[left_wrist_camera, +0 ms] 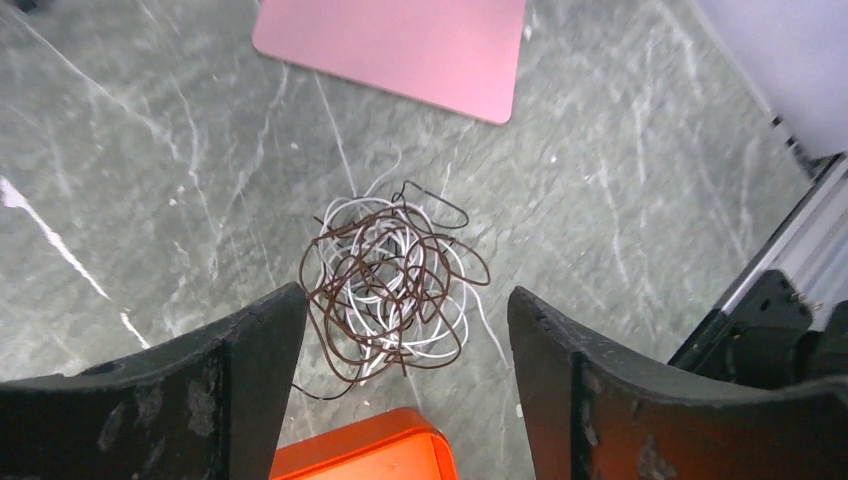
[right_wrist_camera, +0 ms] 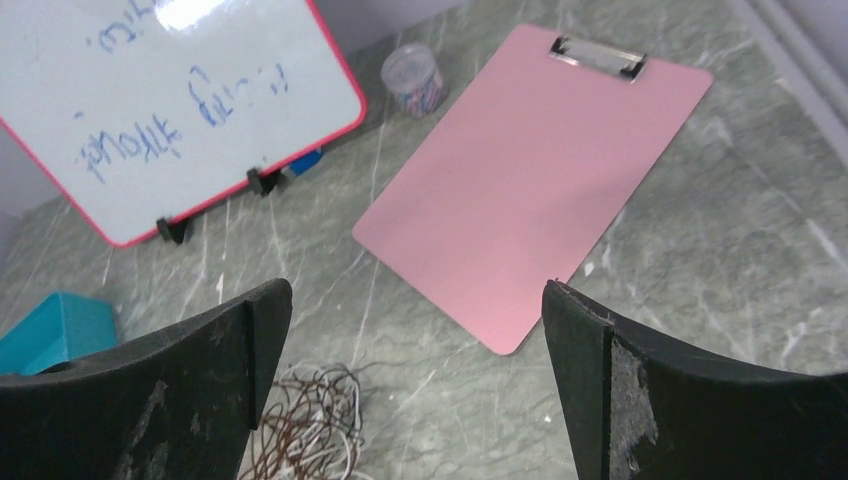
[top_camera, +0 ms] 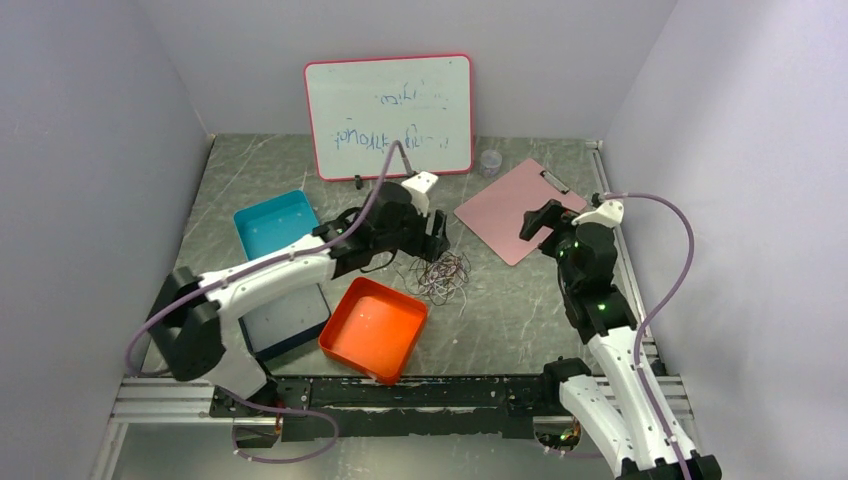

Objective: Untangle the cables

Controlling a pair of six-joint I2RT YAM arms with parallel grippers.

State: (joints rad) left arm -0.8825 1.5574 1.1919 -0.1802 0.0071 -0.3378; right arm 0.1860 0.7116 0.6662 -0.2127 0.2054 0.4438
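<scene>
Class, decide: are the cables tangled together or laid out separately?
Tangled. The cables form one heap on the table, with dark and white loops crossing over one another.

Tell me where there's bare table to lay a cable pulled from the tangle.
Biggest bare patch: right of the cables, bordered by the pink clipboard beyond and the right arm. A smaller one: between whiteboard and teal tray. Crowded left of the tangle: orange tray and left pincer.

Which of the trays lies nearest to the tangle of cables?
The orange tray, right beside the cables; the teal tray and the dark-rimmed tray lie farther left.
</scene>
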